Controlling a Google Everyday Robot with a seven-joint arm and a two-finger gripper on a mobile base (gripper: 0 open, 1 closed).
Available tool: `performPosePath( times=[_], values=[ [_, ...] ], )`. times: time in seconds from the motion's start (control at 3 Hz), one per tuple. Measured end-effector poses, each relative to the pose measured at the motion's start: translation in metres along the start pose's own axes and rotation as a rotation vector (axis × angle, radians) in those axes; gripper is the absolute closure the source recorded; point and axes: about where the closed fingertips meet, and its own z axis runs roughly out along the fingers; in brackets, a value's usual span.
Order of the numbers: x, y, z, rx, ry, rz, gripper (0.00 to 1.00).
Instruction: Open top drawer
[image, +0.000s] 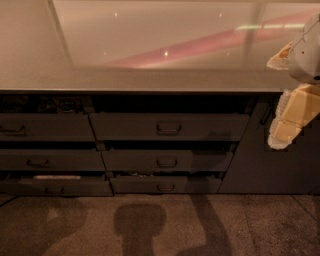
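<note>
Top drawer (210, 127): directly below countertop (150, 82) front edge, centre column.
Handling, judged: rigid panel on slides, moderate weight. Smooth flat front offers no purchase.
Take hold at loop handle (169, 128), front centre. Pull straight out, away from countertop.
Look: dark grey, tall flat front, widest of bank. Dark gap between front and countertop.
Gripper (286, 131): above countertop height, at right end, well apart from loop handle, pale yellow. Open-or-closed state: cannot tell.
</note>
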Motion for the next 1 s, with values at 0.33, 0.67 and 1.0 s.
performPosePath(
  times=[0.33,0.67,1.0],
  values=[
    [0.0,0.0,0.0,0.0,0.0,0.0,0.0],
    [0.013,-0.013,0.037,-0.105,-0.019,0.063,0.0],
    [0.034,-0.025,0.099,-0.26,-0.035,0.147,0.0]
  ],
)
